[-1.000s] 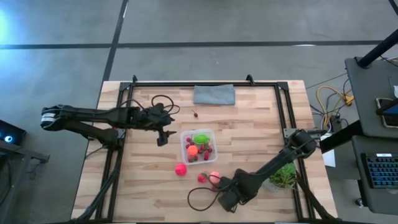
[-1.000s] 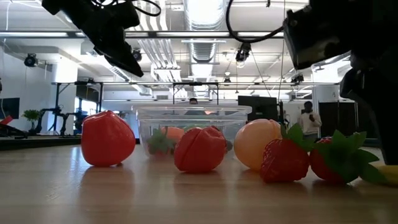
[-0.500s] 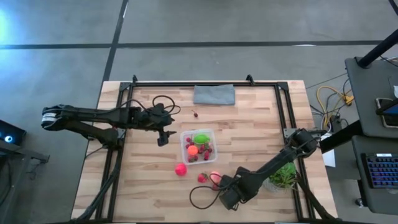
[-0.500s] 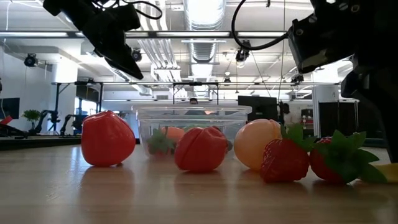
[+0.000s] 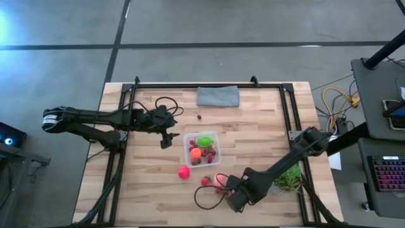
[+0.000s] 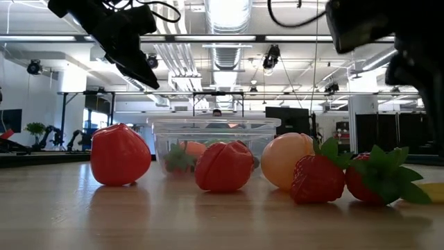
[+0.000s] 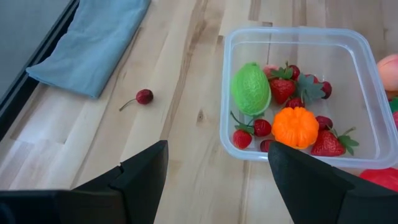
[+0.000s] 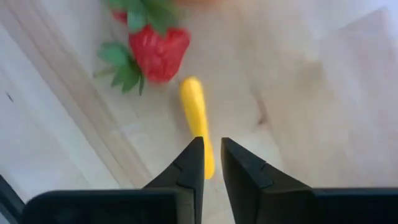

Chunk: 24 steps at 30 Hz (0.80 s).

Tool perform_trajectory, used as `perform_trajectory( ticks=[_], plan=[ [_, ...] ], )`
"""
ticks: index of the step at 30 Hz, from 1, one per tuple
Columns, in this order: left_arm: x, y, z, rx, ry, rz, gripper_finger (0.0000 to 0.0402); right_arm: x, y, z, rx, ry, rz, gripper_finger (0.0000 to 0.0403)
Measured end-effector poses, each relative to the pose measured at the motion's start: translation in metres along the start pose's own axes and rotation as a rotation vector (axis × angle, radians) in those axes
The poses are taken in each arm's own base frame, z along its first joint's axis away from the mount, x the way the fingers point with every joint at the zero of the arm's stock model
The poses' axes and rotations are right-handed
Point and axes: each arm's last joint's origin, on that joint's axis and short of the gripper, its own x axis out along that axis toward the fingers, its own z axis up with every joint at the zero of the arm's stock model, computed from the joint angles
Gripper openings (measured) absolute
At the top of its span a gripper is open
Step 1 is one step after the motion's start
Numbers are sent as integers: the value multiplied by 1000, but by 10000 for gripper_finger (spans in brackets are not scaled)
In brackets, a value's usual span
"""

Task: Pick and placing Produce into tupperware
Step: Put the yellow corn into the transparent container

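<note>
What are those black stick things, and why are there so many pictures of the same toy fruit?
The black sticks are two robot arms at a wooden table. Each ends in a two-finger gripper. Four cameras look at once: one from above, one down at table height, and one on each wrist.

The left gripper hangs open beside the clear box. Its wrist camera shows the box holding a green fruit, an orange one and strawberries. A cherry and a grey cloth lie farther off.

The right gripper is near the table's front edge, fingers almost together, just over a small yellow piece beside a strawberry. It holds nothing. A pink ball and a peach ball wait outside the box, and a leafy plant stands at the right.
</note>
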Motion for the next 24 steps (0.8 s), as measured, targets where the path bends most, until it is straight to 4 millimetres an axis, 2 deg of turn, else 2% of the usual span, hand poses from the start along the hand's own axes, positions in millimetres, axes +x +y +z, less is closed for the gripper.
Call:
perform_trajectory(
  ticks=[4, 8, 13, 18, 24],
  plan=[
    [0, 0, 0, 0, 1, 0, 262, -10, -4, 1, 6, -63, -9, 44],
    [1, 0, 0, 0, 3, 0, 262, -3, -4, 0, 12, -59, -9, 56],
    [3, 0, -1, -28, 14, 1, 262, 1, 3, 0, 11, -71, 66, 105],
    [3, 0, -1, -41, 14, 1, 262, 1, -1, -3, -40, -43, 24, 160],
    [3, 0, -1, -41, 15, 1, 262, 3, -5, -3, -131, -31, 0, 186]
  ],
)
